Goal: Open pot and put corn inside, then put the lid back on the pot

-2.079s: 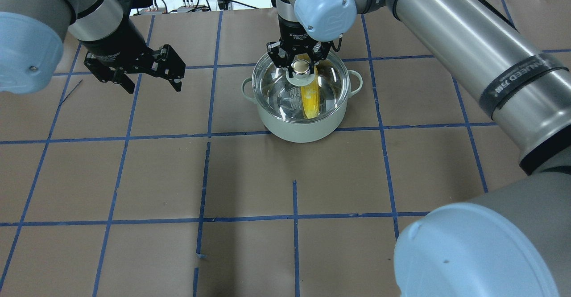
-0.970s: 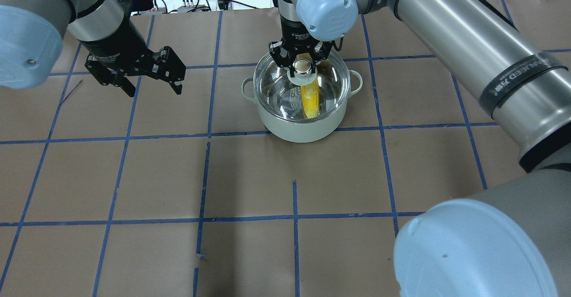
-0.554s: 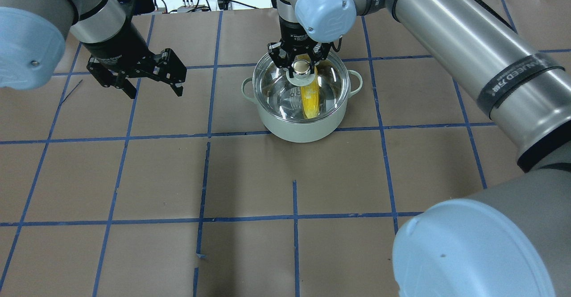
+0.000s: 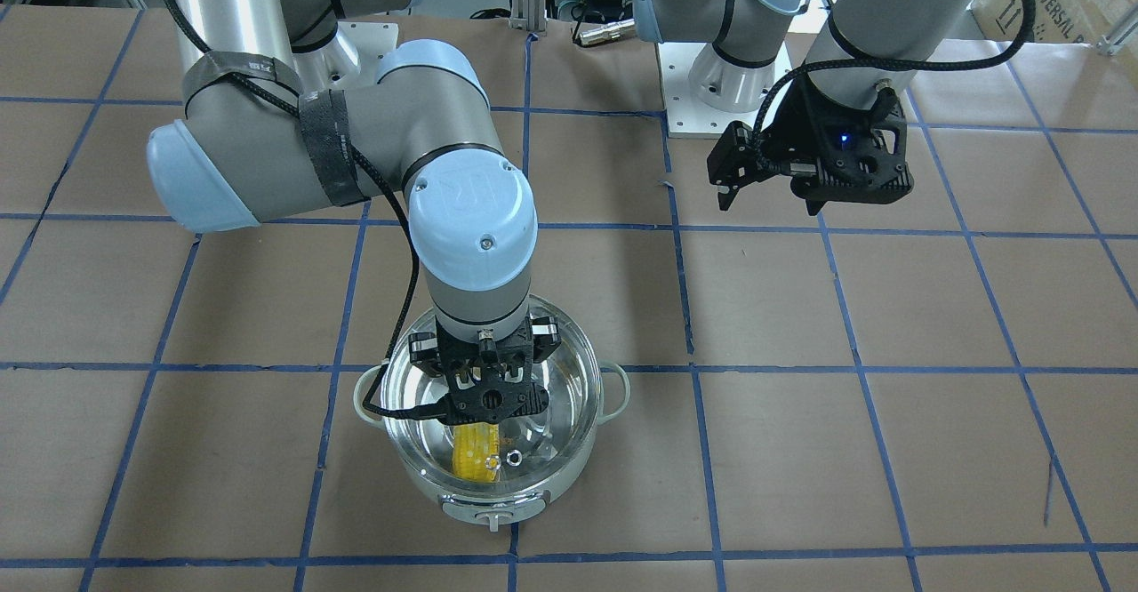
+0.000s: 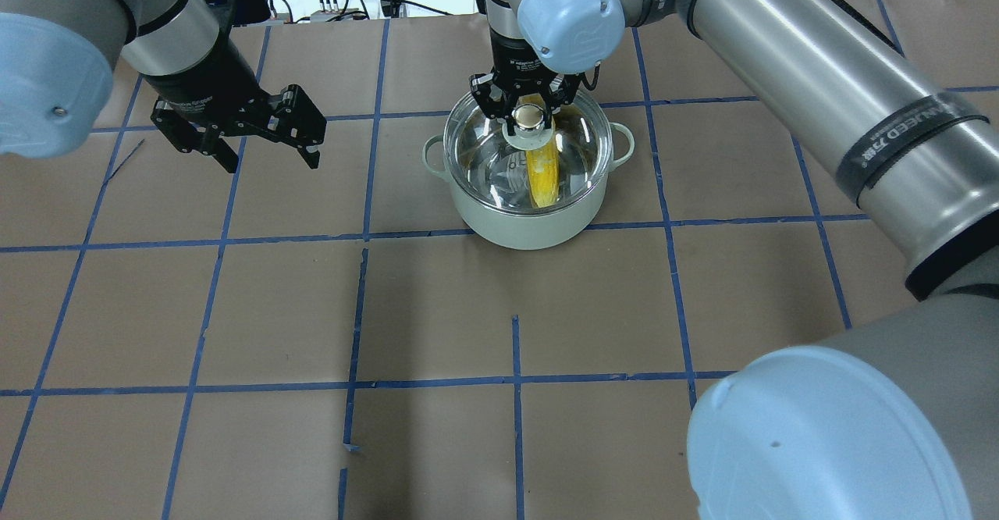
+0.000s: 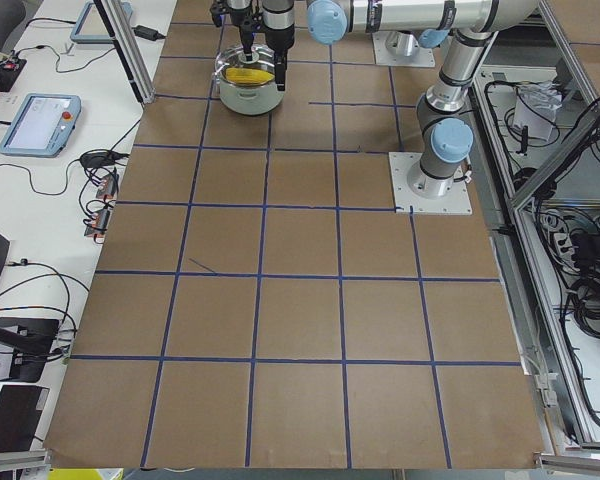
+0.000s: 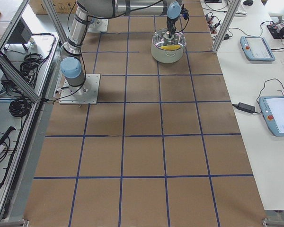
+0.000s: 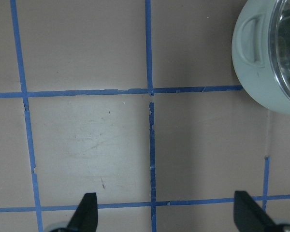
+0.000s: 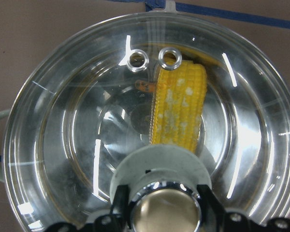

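Observation:
The pale grey-green pot (image 5: 531,227) stands at the table's far middle. The clear glass lid (image 5: 484,153) lies on its rim. The yellow corn (image 5: 544,176) lies inside under the glass, also in the right wrist view (image 9: 179,111). My right gripper (image 5: 529,118) points straight down over the lid, its fingers (image 9: 120,205) against both sides of the shiny knob (image 9: 164,212). My left gripper (image 5: 271,162) is open and empty. It hovers over bare table left of the pot, whose wall (image 8: 253,72) shows in the left wrist view.
Brown paper with a grid of blue tape (image 5: 363,235) covers the table. Cables and power strips (image 5: 343,5) lie beyond the far edge. The right arm's big links (image 5: 819,98) hang over the right half of the table.
Hardly anything. The left gripper has drifted very slightly. The right gripper stays on the knob and the lid stays on the pot.

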Tool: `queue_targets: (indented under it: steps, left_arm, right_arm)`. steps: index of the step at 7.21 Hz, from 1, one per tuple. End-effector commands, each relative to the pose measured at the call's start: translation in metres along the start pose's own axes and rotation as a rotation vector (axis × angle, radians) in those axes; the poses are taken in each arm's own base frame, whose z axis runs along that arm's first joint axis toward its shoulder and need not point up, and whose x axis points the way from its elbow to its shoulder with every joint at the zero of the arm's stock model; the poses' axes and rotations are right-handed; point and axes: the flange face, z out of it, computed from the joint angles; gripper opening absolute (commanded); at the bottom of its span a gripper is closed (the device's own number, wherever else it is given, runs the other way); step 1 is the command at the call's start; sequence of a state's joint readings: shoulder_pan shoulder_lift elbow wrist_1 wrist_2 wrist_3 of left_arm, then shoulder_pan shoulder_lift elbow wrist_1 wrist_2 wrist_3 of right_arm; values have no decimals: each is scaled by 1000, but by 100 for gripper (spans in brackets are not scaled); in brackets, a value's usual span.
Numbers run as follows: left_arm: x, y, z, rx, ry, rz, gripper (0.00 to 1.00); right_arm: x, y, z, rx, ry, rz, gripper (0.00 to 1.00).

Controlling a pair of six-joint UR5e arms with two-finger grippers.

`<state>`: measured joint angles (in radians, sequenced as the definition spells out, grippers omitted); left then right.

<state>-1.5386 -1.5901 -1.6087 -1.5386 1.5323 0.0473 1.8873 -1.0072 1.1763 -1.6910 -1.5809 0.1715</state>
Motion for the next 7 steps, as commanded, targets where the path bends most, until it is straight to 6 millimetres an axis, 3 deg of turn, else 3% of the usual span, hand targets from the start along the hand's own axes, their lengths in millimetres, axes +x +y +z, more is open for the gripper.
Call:
queue_targets:
  steps: [1,2,4,6,7]
  left_arm:
    - [2,1,0,0,0,2,100]
    - [4,3,-3,6,-1,5,100]
    - [4,2,-2,3,1,5,100]
    - [3,4,-2,5,1,4,100]
    - [4,3,-1,2,1,0,100]
  right_arm:
    - [2,-1,0,3,-2,5,82]
    - [3,-2,-3,6,-1,7,94]
    - [9,-7,-14,30,-7,15,99]
    - [63,-13,-46,15,2,65,100]
    - [103,8,-79,-20,11,30,100]
